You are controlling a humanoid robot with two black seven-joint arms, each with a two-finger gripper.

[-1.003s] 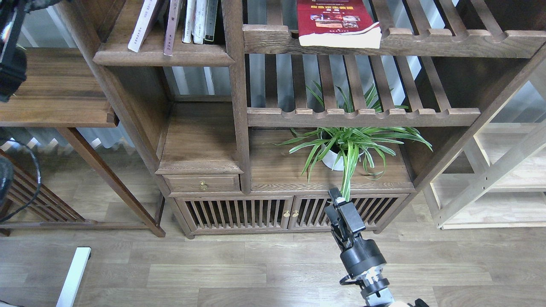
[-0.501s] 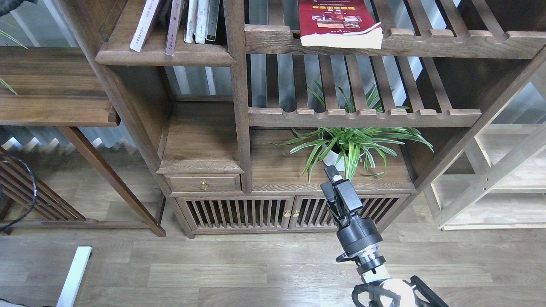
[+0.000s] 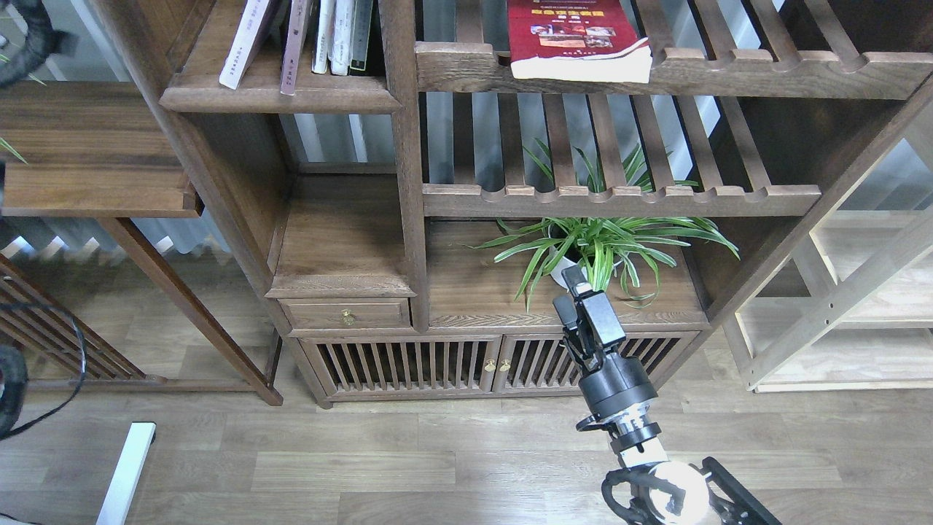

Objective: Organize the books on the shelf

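The bright red book (image 3: 576, 33) with a yellow title lies flat on the upper slatted rack (image 3: 729, 69), its page edges toward me. Several books stand leaning on the narrow solid-board shelf (image 3: 280, 96) at upper left, among them a pale one (image 3: 244, 40) and a maroon-edged one (image 3: 295, 44). My right gripper (image 3: 570, 290) is raised in front of the cabinet, pointing up at the plant. Its fingers stand slightly apart and hold nothing. A dark blurred part of my left arm (image 3: 29, 40) shows at the top left corner, and its fingers cannot be made out.
A spider plant in a white pot (image 3: 598, 248) stands on the cabinet top under the lower slatted rack (image 3: 619, 198). The cabinet has a small drawer (image 3: 346, 313) and slatted doors (image 3: 408, 364). A side table (image 3: 95, 175) stands at left and a pale wooden rack (image 3: 860, 292) at right.
My right gripper has risen and moved slightly forward, from the cabinet doors up to the plant's level. The dark left arm part has moved from the left edge up into the top left corner.
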